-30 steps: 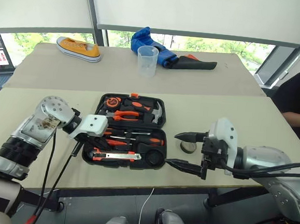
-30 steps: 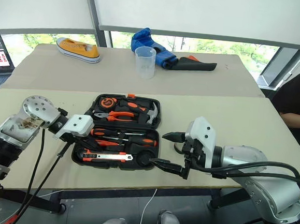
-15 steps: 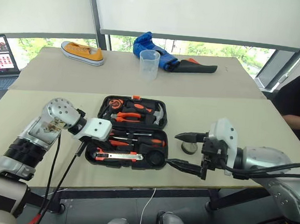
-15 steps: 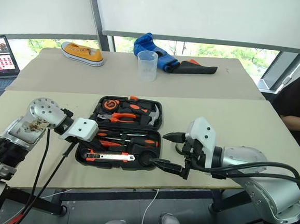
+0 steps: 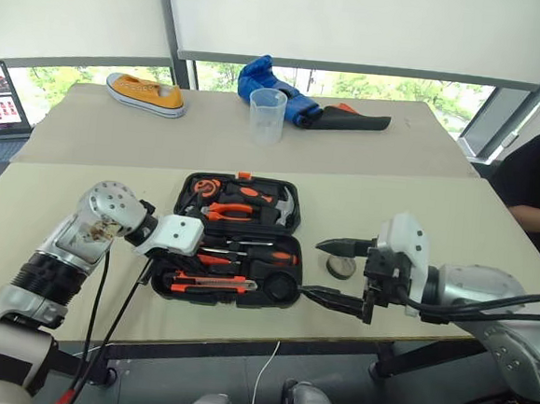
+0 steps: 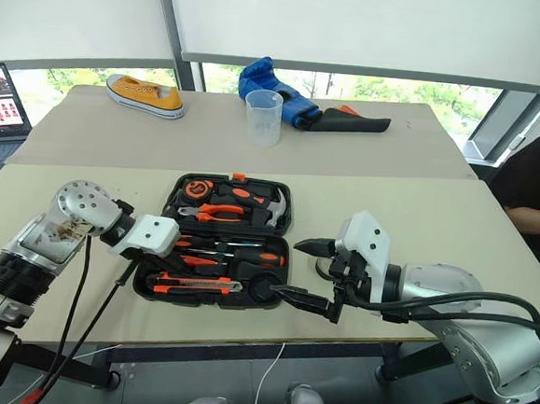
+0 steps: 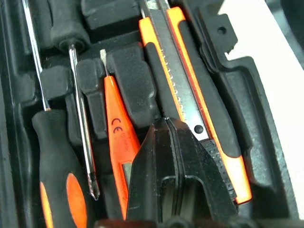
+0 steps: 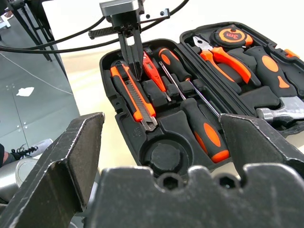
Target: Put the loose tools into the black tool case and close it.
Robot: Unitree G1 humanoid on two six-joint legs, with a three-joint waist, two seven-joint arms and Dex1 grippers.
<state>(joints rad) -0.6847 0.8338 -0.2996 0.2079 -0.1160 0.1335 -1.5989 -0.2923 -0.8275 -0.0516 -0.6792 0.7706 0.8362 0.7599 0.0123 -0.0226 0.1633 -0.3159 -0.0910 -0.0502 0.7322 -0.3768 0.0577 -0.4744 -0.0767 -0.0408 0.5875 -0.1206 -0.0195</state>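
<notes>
The black tool case [image 5: 236, 240] lay open on the near table [image 5: 83, 197], just left of centre in the left eye frame, its lid half toward the top of the frame and its tray half toward the bottom. In the tray half, two long screwdrivers [image 8: 202, 126] sat side by side with their orange-and-black handles at opposite ends, one toward the right and one toward the left of the head views. Below them in that frame lay the slim orange screwdriver [image 7: 117, 142] and the utility knife [image 5: 215, 283], each in its moulded recess. At the tray's lower right corner a round recess [image 8: 162, 156] stood bare. The small dark tape roll [image 5: 342, 267] rested on the table just right of the case, apart from it.

The left gripper [image 8: 133, 71] hung over the tray's left end, its two black fingers pressed together with nothing between them, tips just above the gap between the slim screwdriver and the knife. The right gripper [image 5: 333, 274] hovered right of the case with its fingers spread wide; in the left eye view the tape roll showed between them, though contact could not be judged.

In the lid half sat pliers [image 5: 229, 211], a tape measure [image 5: 205, 186] and a hammer [image 5: 284, 205]. On the far table [image 5: 415, 143], toward the top of the frame, stood a clear plastic cup [image 5: 267, 115], with a yellow sneaker [image 5: 146, 93] to the upper left.
</notes>
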